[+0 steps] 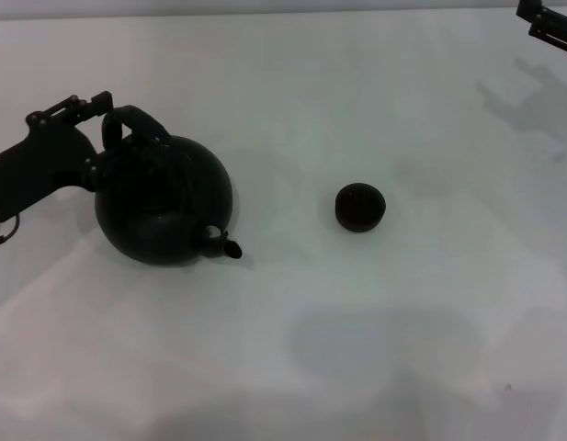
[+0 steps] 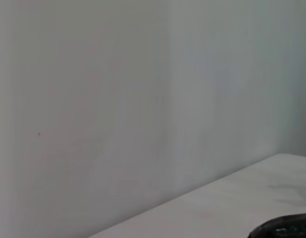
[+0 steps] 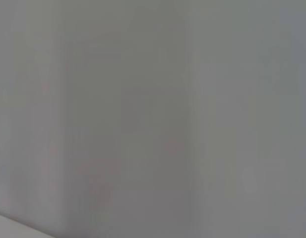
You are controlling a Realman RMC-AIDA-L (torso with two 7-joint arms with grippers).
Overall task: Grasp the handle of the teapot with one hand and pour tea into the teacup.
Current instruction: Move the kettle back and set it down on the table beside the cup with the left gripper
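Left gripper point(image 1: 107, 108) at the far-left end of the teapot's point(image 1: 164, 202) handle point(image 1: 136, 124); it is not clamped on. Teacup point(image 1: 360, 207) well right of the spout point(image 1: 223, 244). Risk: an off-centre hold lets the pot swing, spilling short. Right gripper point(image 1: 549, 23) parked far right.

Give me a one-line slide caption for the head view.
Left hand at the teapot handle, teacup apart on the white table, right hand parked far right.
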